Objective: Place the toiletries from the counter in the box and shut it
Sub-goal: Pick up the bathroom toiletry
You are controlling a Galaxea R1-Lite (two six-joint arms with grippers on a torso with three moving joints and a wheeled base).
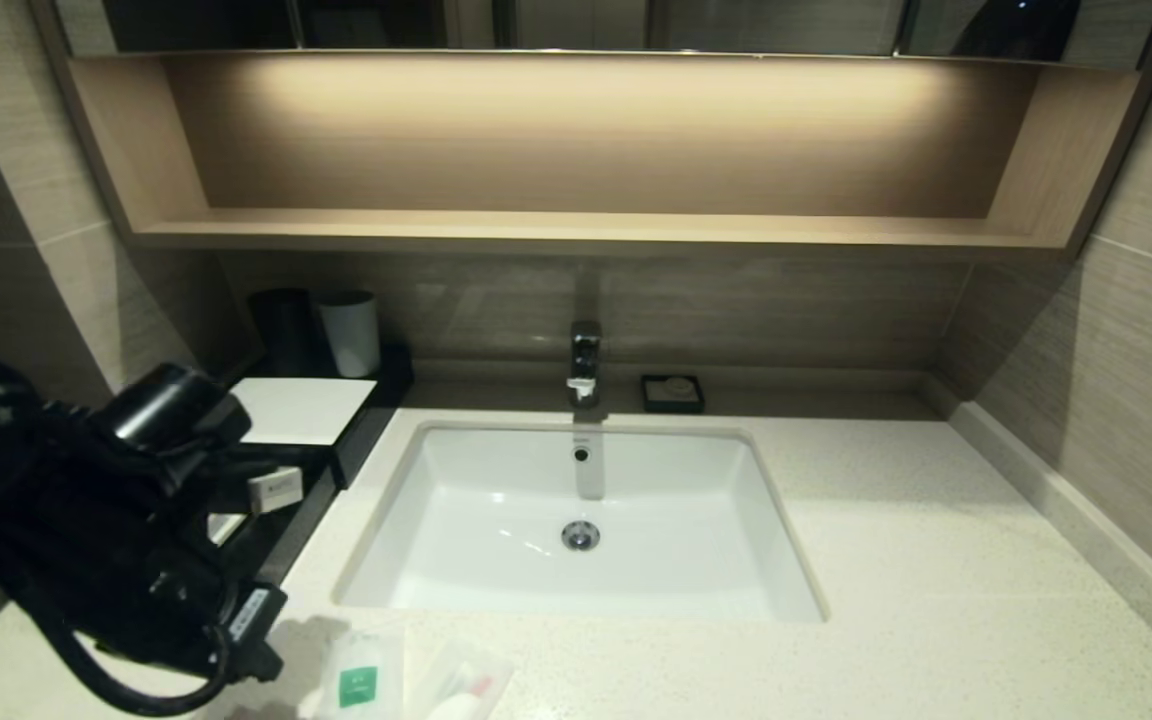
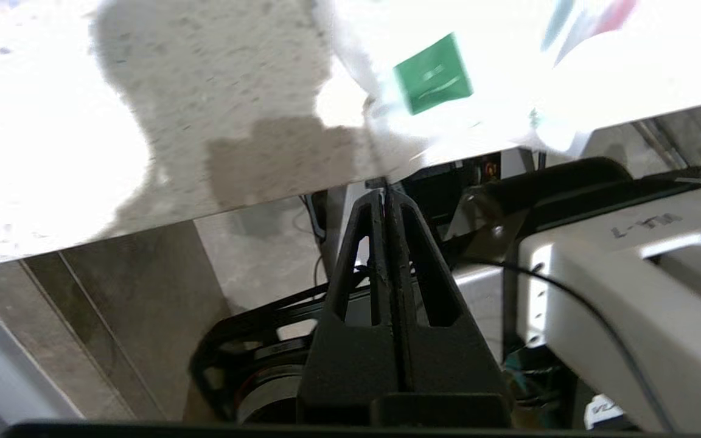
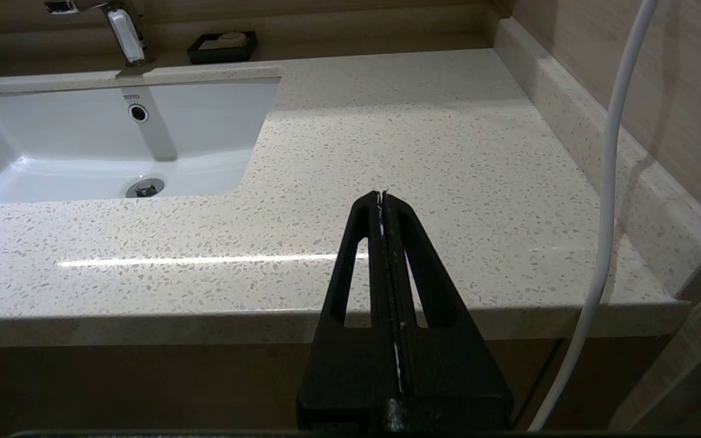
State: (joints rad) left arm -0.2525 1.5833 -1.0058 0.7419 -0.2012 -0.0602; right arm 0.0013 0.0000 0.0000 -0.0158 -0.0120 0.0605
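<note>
At the near edge of the worktop (image 1: 896,560), left of centre, the clear-wrapped toiletries (image 1: 406,685) are seen lying loose: a sachet with green label (image 1: 358,686) and, just to its right, a packet with pink-red mark (image 1: 471,688). The left hand (image 2: 385,198) is held pressed closed and empty just off that near edge beside the sachet, while the right hand (image 3: 382,198) is likewise closed on nothing, near the front right. Farther back on the left, the box (image 1: 304,412) is found beside the sink (image 1: 496,470), its drawer pulled out toward the near side.
</note>
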